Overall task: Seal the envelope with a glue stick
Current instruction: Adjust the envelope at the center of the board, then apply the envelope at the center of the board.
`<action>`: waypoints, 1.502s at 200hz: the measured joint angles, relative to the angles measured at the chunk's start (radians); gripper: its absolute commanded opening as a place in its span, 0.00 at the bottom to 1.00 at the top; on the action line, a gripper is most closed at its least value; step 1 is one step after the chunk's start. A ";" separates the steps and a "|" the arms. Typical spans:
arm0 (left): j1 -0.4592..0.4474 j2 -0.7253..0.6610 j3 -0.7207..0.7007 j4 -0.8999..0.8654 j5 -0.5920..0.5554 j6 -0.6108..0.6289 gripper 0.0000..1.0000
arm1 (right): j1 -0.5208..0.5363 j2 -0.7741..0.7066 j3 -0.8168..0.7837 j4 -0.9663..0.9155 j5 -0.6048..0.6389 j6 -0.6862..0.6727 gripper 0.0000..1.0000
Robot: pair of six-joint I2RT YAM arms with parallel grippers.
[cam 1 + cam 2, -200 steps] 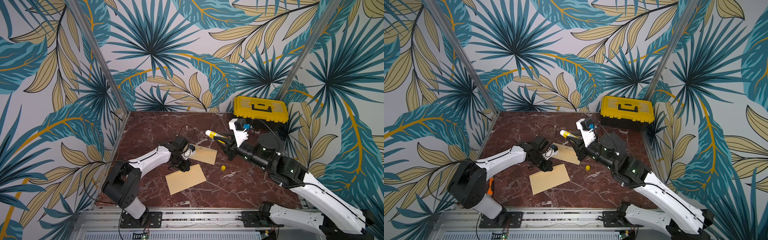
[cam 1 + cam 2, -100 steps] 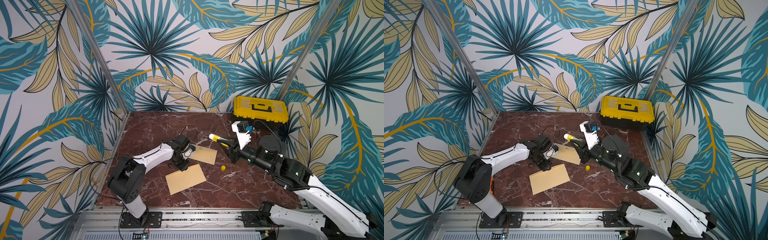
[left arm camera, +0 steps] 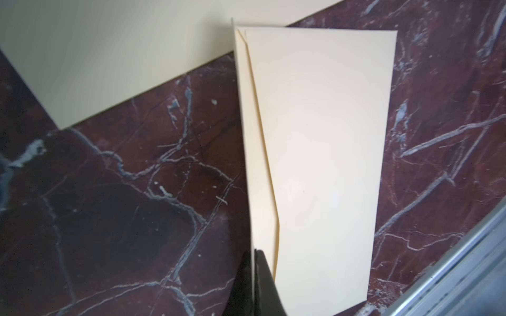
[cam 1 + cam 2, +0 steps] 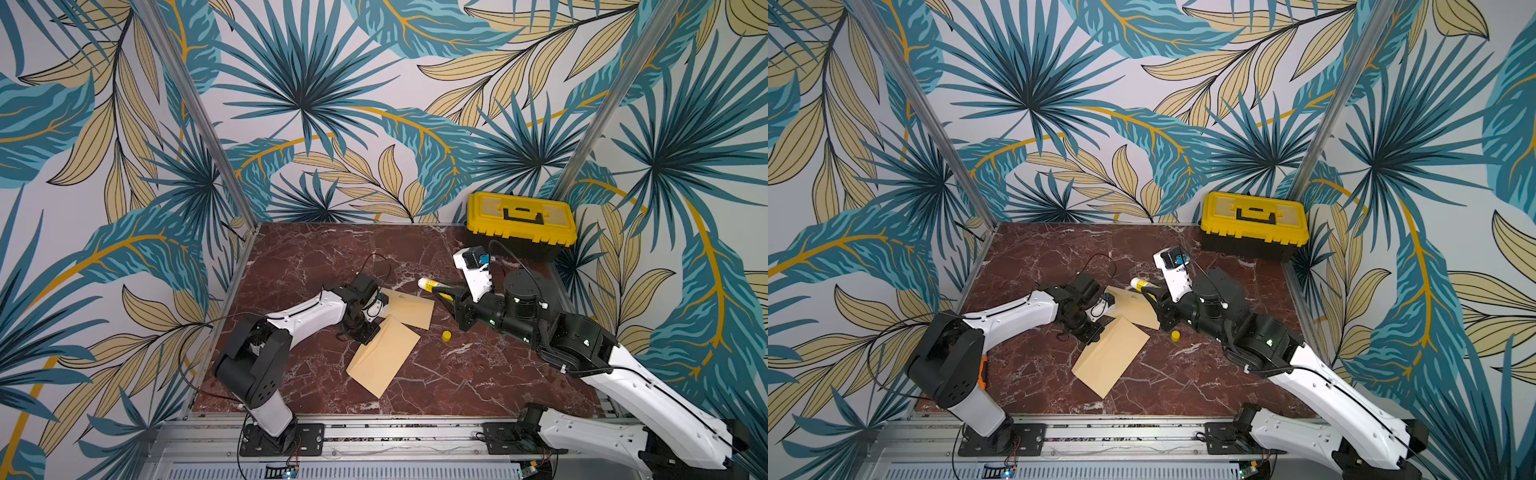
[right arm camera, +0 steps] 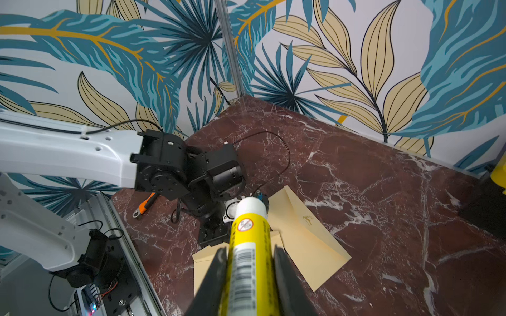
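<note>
Two tan envelopes lie on the marble table. The nearer envelope lies skewed, and my left gripper is shut on the thin edge of its flap, partway along. The other envelope lies flat behind it. My right gripper is shut on the glue stick, held above the table, its uncapped white tip pointing at the left gripper. Its yellow cap stands on the table.
A yellow-lidded toolbox stands in the back right corner. A black cable loops over the table behind the left wrist. An orange-handled tool lies near the left arm's base. Patterned walls close three sides.
The left gripper has shut on the nearer envelope's edge, and that envelope has swung to a steeper angle. The right arm has drawn slightly back with the glue stick.
</note>
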 measured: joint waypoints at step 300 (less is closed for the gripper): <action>0.064 -0.248 -0.583 0.763 0.202 -0.540 0.10 | 0.127 0.905 0.394 -0.550 -0.072 0.471 0.00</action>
